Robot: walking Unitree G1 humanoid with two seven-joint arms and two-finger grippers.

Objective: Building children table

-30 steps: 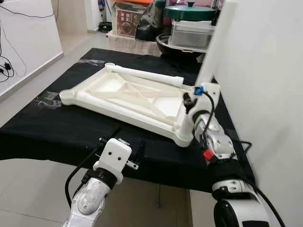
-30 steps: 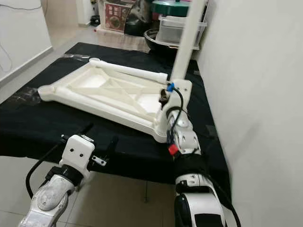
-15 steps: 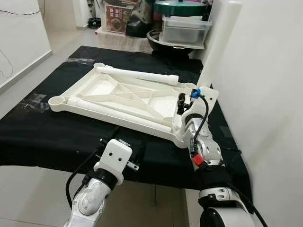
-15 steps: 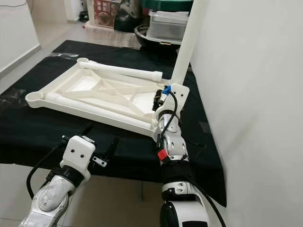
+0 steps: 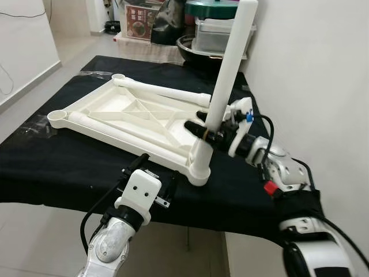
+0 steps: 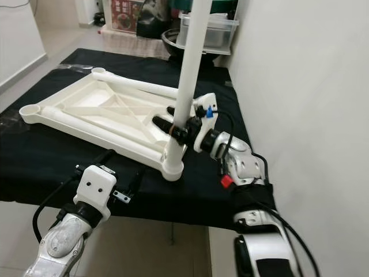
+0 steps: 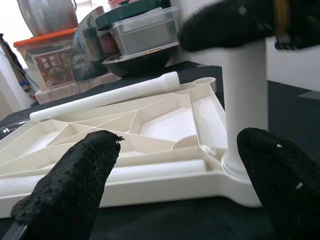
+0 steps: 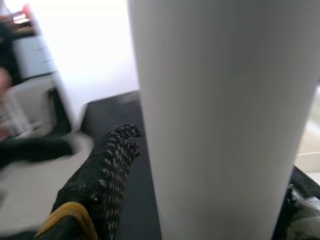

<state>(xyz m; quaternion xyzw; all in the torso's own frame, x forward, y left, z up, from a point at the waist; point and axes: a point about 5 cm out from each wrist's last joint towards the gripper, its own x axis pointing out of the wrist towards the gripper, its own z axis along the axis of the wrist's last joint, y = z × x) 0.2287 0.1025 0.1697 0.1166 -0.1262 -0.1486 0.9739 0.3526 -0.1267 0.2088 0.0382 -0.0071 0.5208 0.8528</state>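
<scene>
While the white plastic tabletop (image 5: pixel 132 115) lies upside down on the black-covered bench (image 5: pixel 69 161), a white table leg (image 5: pixel 222 86) stands upright in the corner socket nearest the robot, leaning slightly; the right gripper (image 5: pixel 206 128) reaches in from the right and its black fingers (image 5: pixel 195 128) stand open around the leg low on its shaft, just above the socket; in the right wrist view the leg's white surface (image 8: pixel 225 120) sits a little apart from one knitted finger (image 8: pixel 102 175); a second white leg (image 5: pixel 167 91) lies flat along the far edge of the tabletop; the left gripper (image 5: pixel 151 176) hovers at the near edge of the bench, just in front of the tabletop, its fingers (image 7: pixel 75 185) spread apart and touching nothing; beyond the bench stand a clear plastic container (image 5: pixel 216 34), a green lid (image 5: pixel 210 8) above it, and a red printed box (image 5: pixel 138 14) whose writing is too small to read.
</scene>
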